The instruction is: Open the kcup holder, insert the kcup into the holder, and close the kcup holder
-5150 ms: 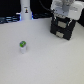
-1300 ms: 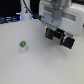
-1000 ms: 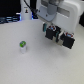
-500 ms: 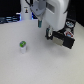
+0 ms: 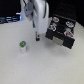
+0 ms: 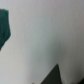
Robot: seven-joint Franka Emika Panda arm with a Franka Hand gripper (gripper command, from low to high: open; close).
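Drawer of pod holder (image 5: 62, 34) looks pulled out, slots showing. Green-topped pod (image 5: 22, 46) stands alone on surface (image 5: 45, 67), toward exterior view's left. My gripper (image 5: 38, 38) hangs between them; grip state unreadable. Next: centre over pod, descend straight.

Item: one white arm (image 5: 36, 12), which we record descending from the far side of the exterior view. Its dark gripper (image 5: 38, 37) points straight down near the surface; we cannot make out the jaw opening.
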